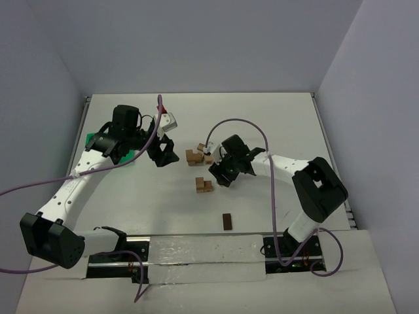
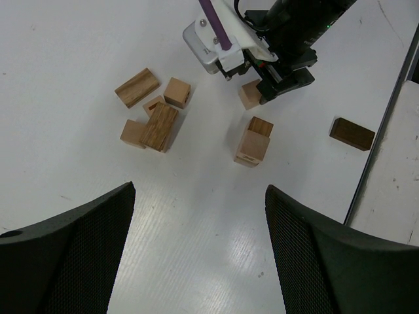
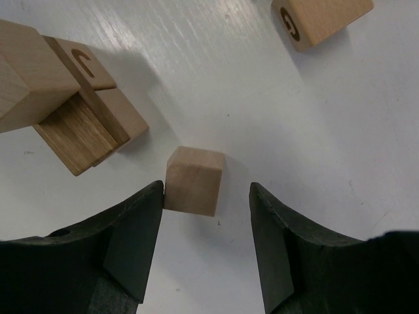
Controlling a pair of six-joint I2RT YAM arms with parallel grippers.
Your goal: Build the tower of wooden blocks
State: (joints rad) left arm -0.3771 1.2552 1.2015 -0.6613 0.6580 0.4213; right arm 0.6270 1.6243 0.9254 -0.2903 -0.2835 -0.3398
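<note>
A small light-tan wood cube [image 3: 194, 180] lies on the white table between the fingers of my right gripper [image 3: 206, 193]. The left finger touches its side, the right finger stands clear of it, and the jaws are open. The left wrist view shows the same cube [image 2: 249, 95] under the right gripper [image 2: 281, 82]. Just beside it stands the tower [image 1: 203, 185], a low stack of blocks [image 3: 85, 131]. A loose cluster of wood blocks [image 1: 195, 156] lies further back. My left gripper [image 1: 162, 155] hovers open and empty left of the cluster.
A dark brown block [image 1: 227, 222] lies alone near the front rail. A green bin [image 1: 97, 140] sits at the left, mostly hidden under the left arm. A lettered block [image 3: 321, 16] lies beyond the cube. Purple cables loop over both arms.
</note>
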